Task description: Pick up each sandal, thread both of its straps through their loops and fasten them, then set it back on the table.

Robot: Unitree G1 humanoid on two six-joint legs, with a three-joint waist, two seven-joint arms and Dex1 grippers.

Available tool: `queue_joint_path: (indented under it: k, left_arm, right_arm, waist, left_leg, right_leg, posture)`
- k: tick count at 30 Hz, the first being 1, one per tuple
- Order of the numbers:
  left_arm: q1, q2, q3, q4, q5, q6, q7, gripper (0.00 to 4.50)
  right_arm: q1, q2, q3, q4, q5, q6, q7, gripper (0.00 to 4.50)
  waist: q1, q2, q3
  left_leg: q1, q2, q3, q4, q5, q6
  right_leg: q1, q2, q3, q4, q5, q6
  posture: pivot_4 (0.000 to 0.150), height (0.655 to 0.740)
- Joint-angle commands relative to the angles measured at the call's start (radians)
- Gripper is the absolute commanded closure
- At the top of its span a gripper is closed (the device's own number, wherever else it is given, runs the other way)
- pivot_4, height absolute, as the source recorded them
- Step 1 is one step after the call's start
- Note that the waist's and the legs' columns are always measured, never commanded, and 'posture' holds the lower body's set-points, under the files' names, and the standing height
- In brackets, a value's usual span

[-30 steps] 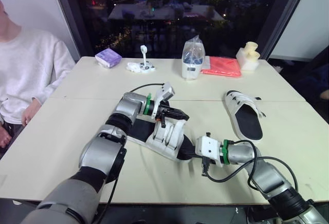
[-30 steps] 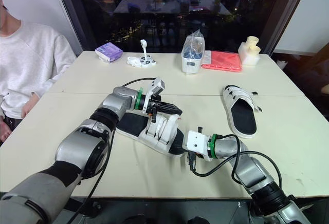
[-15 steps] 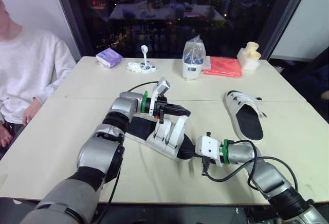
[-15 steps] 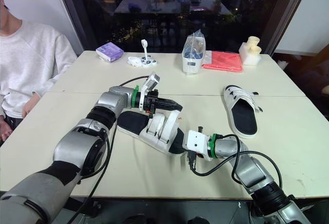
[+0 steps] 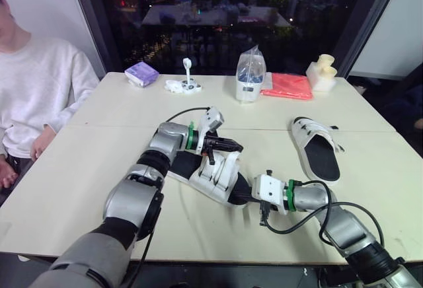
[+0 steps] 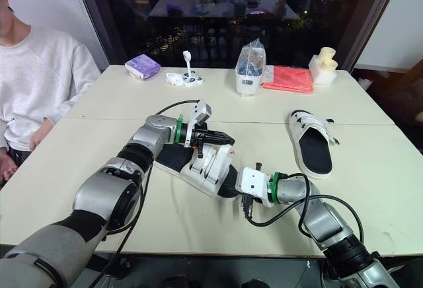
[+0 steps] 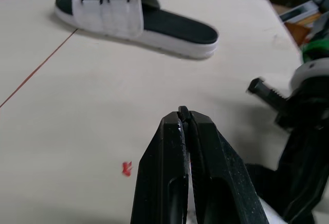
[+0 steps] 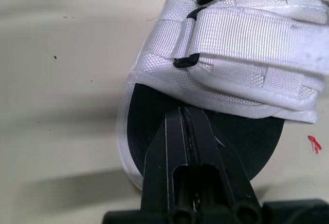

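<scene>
Two to fasten. Found the near sandal [image 5: 215, 177] lying at the middle of the table [image 5: 92, 169], with one white strap raised off its upper and judged already threaded. Found the left gripper [image 7: 183, 112] just above that upper, fingers pressed together; could not tell whether a strap end was pinched. Found the right gripper [image 8: 182, 111] at the toe end, fingers pressed together over the black insole. Found the far sandal [image 5: 317, 149] well apart to the right, straps not fastened. Judged risks: strap slipping free if barely nipped; sandal skidding if pulled against a weak toe hold; strap end missing its loop
</scene>
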Motion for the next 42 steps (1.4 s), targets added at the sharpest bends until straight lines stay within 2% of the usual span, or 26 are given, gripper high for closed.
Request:
queue_joint_path:
  k: [1, 7, 10, 16, 17, 22, 27, 31, 37, 39, 42]
  left_arm:
    - [-0.011, -0.001, -0.009, 0.016, 0.031, -0.057, 0.047, 4.47]
    - [-0.006, 0.006, -0.066, 0.053, 0.109, -0.083, 0.092, 4.47]
    - [0.002, 0.015, -0.103, 0.058, 0.148, -0.120, 0.095, 3.48]
    - [0.010, 0.026, -0.162, 0.063, 0.228, -0.240, 0.147, 0.43]
    - [0.008, 0.028, -0.171, 0.065, 0.240, -0.256, 0.158, 0.05]
    - [-0.004, 0.034, -0.214, 0.082, 0.304, -0.304, 0.247, 0.05]
    - [-0.020, 0.018, -0.224, 0.112, 0.330, -0.251, 0.367, 0.05]
    - [-0.026, 0.016, -0.205, 0.125, 0.307, -0.201, 0.389, 0.05]
    - [-0.046, 0.063, -0.151, 0.123, 0.258, -0.170, 0.319, 0.05]
    - [-0.066, 0.078, -0.098, 0.115, 0.206, -0.168, 0.278, 0.05]
    - [-0.103, 0.101, 0.036, 0.065, 0.047, -0.119, 0.109, 0.05]
  right_arm:
    - [0.040, -0.028, 0.029, 0.045, -0.054, 0.051, 0.012, 4.50]
    - [0.048, -0.029, 0.027, 0.036, -0.056, 0.055, 0.011, 4.50]
    - [0.050, -0.029, 0.026, 0.036, -0.057, 0.055, 0.011, 4.50]
    - [0.048, -0.023, 0.027, 0.035, -0.057, 0.058, 0.012, 4.50]
    - [0.048, -0.023, 0.027, 0.035, -0.056, 0.059, 0.012, 4.50]
    - [0.047, -0.020, 0.029, 0.036, -0.057, 0.060, 0.010, 4.50]
    - [0.042, -0.014, 0.032, 0.041, -0.059, 0.061, 0.008, 4.50]
    - [0.042, -0.014, 0.032, 0.039, -0.058, 0.062, 0.009, 4.50]
    - [0.037, -0.008, 0.035, 0.043, -0.055, 0.064, 0.006, 4.50]
    - [0.038, -0.008, 0.032, 0.036, -0.051, 0.067, 0.005, 4.50]
    - [0.045, -0.018, 0.007, -0.003, -0.031, 0.085, 0.003, 4.50]
  waist:
    - [0.000, 0.000, 0.000]
    - [0.001, 0.000, -0.001]
    - [0.001, 0.000, -0.001]
    - [0.000, 0.000, -0.001]
    - [0.000, 0.000, -0.001]
    - [0.000, -0.001, -0.001]
    - [-0.001, -0.004, -0.005]
    - [-0.001, -0.005, -0.008]
    - [-0.005, -0.005, -0.009]
    - [-0.009, -0.005, -0.009]
    - [-0.011, -0.005, -0.008]
  left_leg:
    - [0.000, 0.000, 0.000, 0.000, 0.000, 0.000]
    - [0.000, 0.000, 0.000, 0.000, 0.000, 0.000]
    - [0.001, 0.000, 0.000, 0.000, 0.000, 0.000]
    - [0.000, 0.000, -0.001, 0.000, -0.001, 0.001]
    - [0.000, 0.000, -0.001, 0.000, -0.001, 0.001]
    - [0.000, 0.000, -0.001, 0.000, -0.001, 0.001]
    - [0.001, 0.000, -0.001, 0.000, -0.001, 0.001]
    - [0.001, 0.000, -0.001, 0.000, -0.001, 0.001]
    - [0.001, 0.000, -0.001, 0.000, -0.001, 0.001]
    - [0.001, 0.001, -0.001, 0.000, -0.001, 0.001]
    - [-0.001, 0.001, -0.001, 0.000, -0.001, 0.001]
  right_leg:
    - [0.000, 0.000, 0.000, 0.000, 0.000, 0.000]
    - [0.001, 0.000, -0.001, 0.000, 0.000, 0.000]
    - [0.001, 0.000, -0.001, 0.000, 0.000, 0.000]
    - [0.001, -0.001, -0.001, -0.001, 0.000, 0.000]
    - [0.001, -0.001, -0.001, -0.001, 0.000, 0.000]
    - [0.001, -0.001, -0.001, -0.001, 0.000, 0.000]
    - [0.002, -0.001, -0.001, -0.001, 0.000, 0.000]
    - [0.002, -0.001, -0.001, -0.001, 0.000, 0.000]
    - [0.001, 0.000, -0.001, -0.001, 0.000, 0.000]
    - [0.000, -0.001, -0.001, -0.001, 0.000, 0.000]
    - [-0.002, 0.000, -0.001, 0.000, 0.000, 0.000]
  posture:
    - [0.150, 0.7400]
    - [0.150, 0.7400]
    - [0.150, 0.7400]
    - [0.150, 0.7400]
    - [0.150, 0.7400]
    - [0.150, 0.7400]
    - [0.150, 0.7400]
    - [0.150, 0.7400]
    - [0.150, 0.7400]
    - [0.150, 0.7400]
    - [0.150, 0.7400]
